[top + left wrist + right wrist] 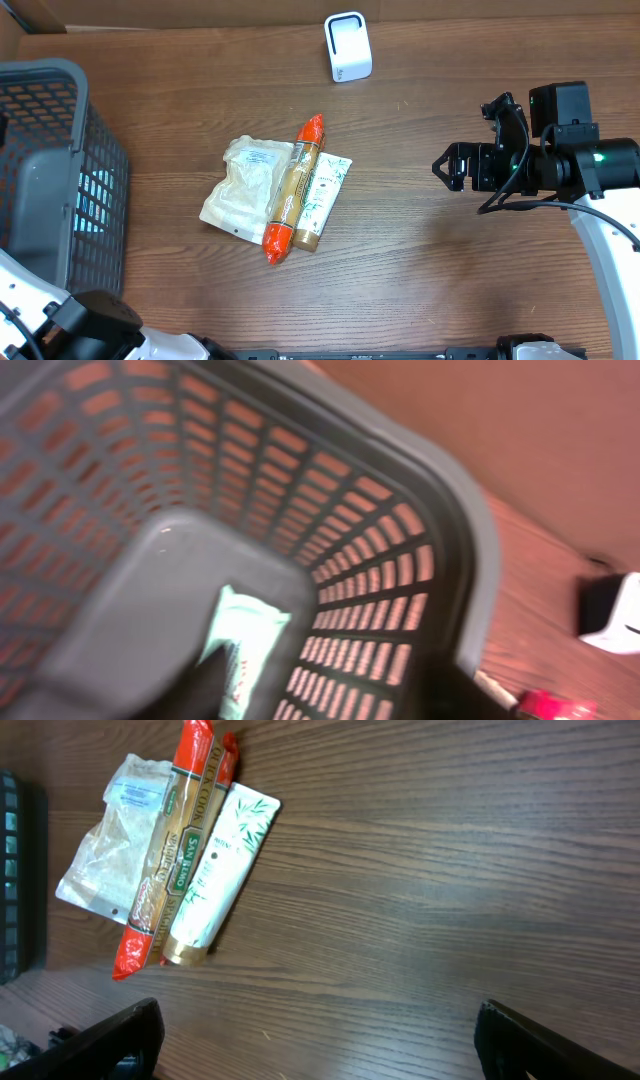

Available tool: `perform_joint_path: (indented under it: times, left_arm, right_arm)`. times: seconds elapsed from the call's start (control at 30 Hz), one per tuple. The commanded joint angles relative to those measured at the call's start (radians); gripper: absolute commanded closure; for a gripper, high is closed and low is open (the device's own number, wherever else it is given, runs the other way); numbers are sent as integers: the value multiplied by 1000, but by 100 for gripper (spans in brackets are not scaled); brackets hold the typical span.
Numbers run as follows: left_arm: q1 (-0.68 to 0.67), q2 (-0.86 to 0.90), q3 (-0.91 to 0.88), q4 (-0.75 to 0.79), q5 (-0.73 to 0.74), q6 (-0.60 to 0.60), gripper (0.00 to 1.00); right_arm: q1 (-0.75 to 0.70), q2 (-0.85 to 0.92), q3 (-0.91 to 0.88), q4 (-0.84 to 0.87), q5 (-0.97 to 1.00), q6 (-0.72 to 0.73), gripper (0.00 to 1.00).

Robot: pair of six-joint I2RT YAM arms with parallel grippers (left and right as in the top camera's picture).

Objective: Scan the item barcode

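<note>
Hovering well right of the pile, the right pincer (318,1020) stands spread wide with nothing between its fingers. The left pincer is over the basket (70,75), where a packet (245,645) lies, and is partly open, though I cannot tell whether it holds anything. Mid-tabletop (450,270), the stick pack (294,190) rests across a pouch (245,185) and against a tube (325,190), so I reckon a careless pinch could catch two wrappers at once or drag the neighbours along. A grip near one end might let the pack droop, or its barcode might face away from the scanner (348,47). The pack lies flat on a diagonal, far red end aimed roughly toward the scanner, near end toward the basket side. The tube runs parallel, cap nearest.
</note>
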Motion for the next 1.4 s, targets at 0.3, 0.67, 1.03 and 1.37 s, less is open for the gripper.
perform_joint_path:
  times: [0.3, 0.67, 1.03, 1.37]
  left_arm:
    - [2, 204, -284, 102, -122, 80, 0]
    - [6, 232, -653, 435, -150, 285, 1]
    - [2, 232, -727, 578, -137, 283, 0]
    - [2, 301, -737, 585, -31, 280, 40]
  right_arm:
    - [5, -4, -2, -1, -1, 3, 0]
    - [5, -4, -2, -1, -1, 4, 0]
    - [5, -4, -2, 0, -1, 4, 0]
    - [5, -4, -2, -2, -2, 4, 0]
